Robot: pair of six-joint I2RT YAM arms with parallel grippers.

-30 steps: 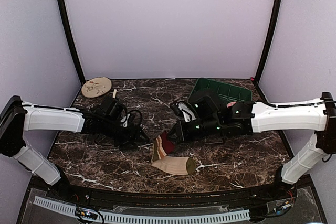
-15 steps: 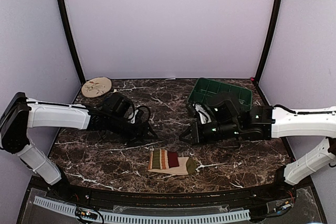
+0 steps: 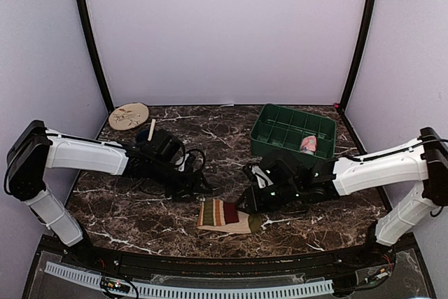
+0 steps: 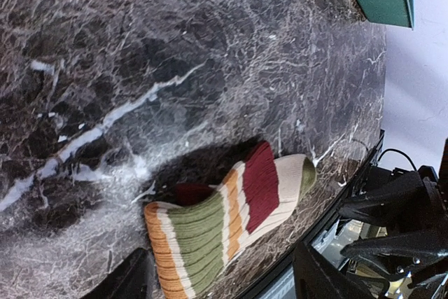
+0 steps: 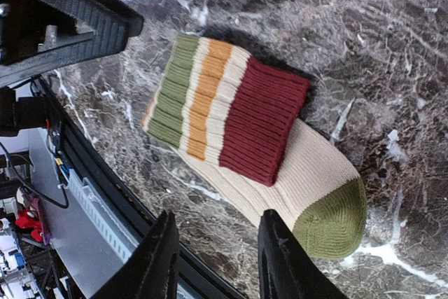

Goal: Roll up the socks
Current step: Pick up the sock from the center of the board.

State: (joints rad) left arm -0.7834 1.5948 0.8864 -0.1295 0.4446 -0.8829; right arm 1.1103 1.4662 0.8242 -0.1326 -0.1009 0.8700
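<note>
The ribbed striped sock lay folded flat on the veined marble surface, just beside the right gripper and left gripper, both partly open and empty.

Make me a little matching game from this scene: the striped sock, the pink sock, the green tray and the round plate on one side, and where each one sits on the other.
Things:
1. striped sock
2. pink sock
3. green tray
4. round plate

Places:
A. far left corner of the table
B. inside a compartment of the tray
C. lying folded near the front edge, between the two arms
D. far right part of the tabletop

Pairs: 1-C, 2-B, 3-D, 4-A
</note>
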